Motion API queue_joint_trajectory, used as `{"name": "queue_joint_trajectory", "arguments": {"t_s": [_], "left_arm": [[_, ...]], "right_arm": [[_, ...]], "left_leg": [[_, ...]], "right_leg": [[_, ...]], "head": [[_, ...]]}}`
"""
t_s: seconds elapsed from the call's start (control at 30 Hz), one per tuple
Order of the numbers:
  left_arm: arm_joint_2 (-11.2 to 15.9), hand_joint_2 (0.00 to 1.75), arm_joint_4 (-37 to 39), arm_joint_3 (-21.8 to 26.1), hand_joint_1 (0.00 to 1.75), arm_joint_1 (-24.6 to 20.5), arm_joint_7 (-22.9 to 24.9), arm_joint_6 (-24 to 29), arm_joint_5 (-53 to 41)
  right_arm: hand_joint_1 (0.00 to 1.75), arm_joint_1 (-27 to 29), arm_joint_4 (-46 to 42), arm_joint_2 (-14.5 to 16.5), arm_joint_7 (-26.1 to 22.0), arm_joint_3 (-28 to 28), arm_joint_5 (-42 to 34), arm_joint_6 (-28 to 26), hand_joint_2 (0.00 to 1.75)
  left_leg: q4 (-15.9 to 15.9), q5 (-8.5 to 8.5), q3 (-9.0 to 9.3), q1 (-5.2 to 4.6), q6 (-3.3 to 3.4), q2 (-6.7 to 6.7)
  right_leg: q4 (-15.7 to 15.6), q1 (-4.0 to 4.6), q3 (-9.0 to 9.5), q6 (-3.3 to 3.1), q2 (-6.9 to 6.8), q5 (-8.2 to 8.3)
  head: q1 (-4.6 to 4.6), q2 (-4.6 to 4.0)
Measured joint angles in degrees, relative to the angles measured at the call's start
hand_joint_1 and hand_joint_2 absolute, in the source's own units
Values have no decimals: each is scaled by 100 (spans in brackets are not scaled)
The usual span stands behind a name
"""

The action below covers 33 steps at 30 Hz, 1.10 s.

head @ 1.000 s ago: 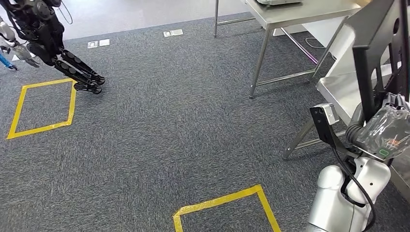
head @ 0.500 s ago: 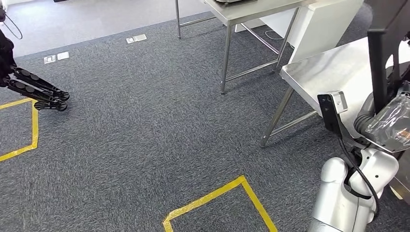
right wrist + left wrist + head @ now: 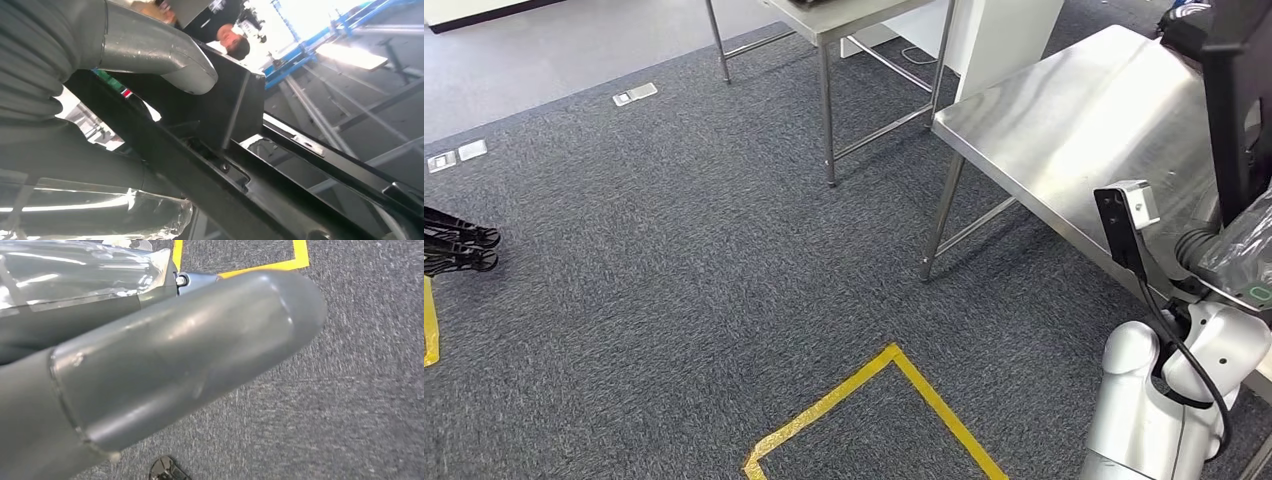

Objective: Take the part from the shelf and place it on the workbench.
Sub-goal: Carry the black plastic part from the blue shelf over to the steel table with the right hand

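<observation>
The black angular metal part (image 3: 1234, 110) stands upright at the head view's right edge, over the near end of the shiny steel workbench (image 3: 1064, 120). The right hand (image 3: 1239, 255), plastic-wrapped, grips its lower section. The right wrist view adds the grey thumb (image 3: 160, 55) pressed against the part's black plate (image 3: 220, 115). The left wrist view presents the left hand (image 3: 165, 370) above grey carpet (image 3: 360, 390) with yellow floor tape (image 3: 295, 255); its finger position cannot be determined.
</observation>
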Motion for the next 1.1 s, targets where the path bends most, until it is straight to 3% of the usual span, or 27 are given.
{"name": "queue_joint_trajectory", "arguments": {"t_s": [0.07, 0.13, 0.17, 0.2, 0.23, 0.3, 0.37, 0.43, 0.5, 0.57, 0.63, 0.7, 0.73, 0.77, 0.83, 0.9, 0.93, 1.0, 1.07, 1.1], "left_arm": [[3, 0, 1, -1, 0, -3, -22, -30, 6], [4, 0, 2, -2, 0, 7, -32, -58, 8], [5, 0, 2, -2, 0, 14, -32, -71, 9], [8, 0, 2, -2, 0, 19, -33, -82, 9], [11, 0, 2, -2, 0, 21, -33, -94, 9], [15, 0, 2, -4, 0, 21, -34, -117, 5], [22, 0, 2, -6, 0, 23, -34, -136, 0], [28, 0, 2, -12, 0, 23, -35, -141, -5], [25, 0, 2, -21, 0, 15, -37, -141, -4], [21, 0, 2, -34, 0, 10, -40, -141, -2], [25, 0, 2, -42, 0, 20, -44, -141, -2], [28, 0, 2, -43, 0, 29, -48, -147, 1], [27, 0, 2, -43, 0, 29, -52, -154, 3], [24, 0, 2, -43, 0, 29, -57, -166, 7], [19, 0, 2, -44, 0, 26, -65, -198, 15], [21, 0, 2, -45, 0, 23, -66, -225, 25], [25, 0, 2, -45, 0, 23, -66, -235, 31], [37, 0, 2, -46, 0, 24, -73, -266, 37], [54, 0, -1, -60, 0, 23, -140, -337, 39], [63, 0, -3, -68, 0, 22, -221, -387, 50]], "right_arm": [[175, -11, -4, -41, 48, 25, 0, -1, 175], [175, -16, -4, -62, 89, 67, 1, -2, 175], [175, -7, -2, -74, 110, 92, 2, -2, 175], [175, 6, -1, -88, 134, 114, 2, -2, 175], [175, 21, -1, -115, 156, 127, 2, -2, 175], [175, 44, -12, -210, 180, 135, 2, -2, 175], [175, 44, -32, -308, 185, 134, 2, -2, 175], [175, 50, -49, -384, 181, 134, 2, -2, 175], [175, 84, -70, -505, 154, 126, 2, -2, 175], [175, 101, -100, -639, 118, 114, 2, -3, 175], [175, 112, -125, -715, 73, 110, 2, -4, 175], [175, 161, -133, -756, 2, 98, 2, -4, 175], [175, 184, -134, -773, -38, 84, 2, -4, 175], [175, 199, -137, -789, -73, 64, 2, -4, 175], [175, 203, -154, -820, -116, 28, 2, -3, 175], [175, 198, -169, -848, -125, 10, 2, -3, 175], [175, 200, -170, -857, -123, 3, 2, -2, 175], [175, 206, -172, -872, -111, -9, 2, -3, 175], [175, 217, -180, -887, -85, -18, 2, -4, 175], [175, 230, -188, -898, -75, -25, 2, -4, 175]], "left_leg": [[279, -208, -99, 42, -62, -258], [1001, -598, -425, 69, -106, -612], [1383, -754, -613, 72, -116, -687], [1612, -804, -739, 72, -117, -713], [1633, -738, -768, 71, -108, -726], [1046, -327, -519, 73, -66, -816], [297, -8, -177, 88, -16, -1057], [28, 33, -59, 77, 15, -1167], [-16, 63, -52, 62, 66, -1067], [-69, 111, -37, 76, 137, -982], [-87, 128, -37, 82, 170, -901], [-85, 128, -48, 82, 173, -822], [-84, 127, -51, 83, 171, -790], [-82, 124, -49, 85, 166, -763], [-74, 113, -43, 86, 138, -725], [-54, 97, -54, 62, 78, -706], [-38, 84, -63, 49, 62, -700], [-19, 80, -76, 50, 92, -700], [-100, 102, -40, 38, 146, -697], [-209, 114, 17, 24, 173, -695]], "right_leg": [[-27, -42, 9, -65, 136, 33], [-31, -54, 6, -105, 272, 46], [-31, -46, 1, -120, 348, 51], [-30, -39, 0, -126, 429, 53], [-27, -34, 3, -130, 509, 56], [-21, -31, 15, -131, 666, 59], [-8, -18, 6, -117, 796, 63], [-7, -24, -36, -67, 900, 81], [-7, -50, -85, 1, 947, 93], [216, -45, -217, 22, 719, -35], [925, -42, -555, 4, 423, -360], [1635, -69, -882, 31, 342, -601], [1699, -88, -899, 75, 332, -594], [1540, -109, -804, 131, 321, -511], [709, -147, -353, 233, 269, -229], [92, -138, -14, 233, 238, -52], [-5, -134, 35, 209, 238, -29], [-19, -146, 34, 184, 260, -3], [-41, -164, 56, 221, 266, 54], [-44, -176, 83, 273, 261, 112]], "head": [[-20, 0], [-51, 0], [-61, 0], [-62, 0], [-63, 0], [-63, 0], [-56, 0], [-57, 0], [-63, 0], [-44, 0], [-20, 0], [-5, 0], [-2, 0], [2, 0], [6, 0], [3, 0], [1, 0], [-4, 0], [-8, 0], [-11, 0]]}}
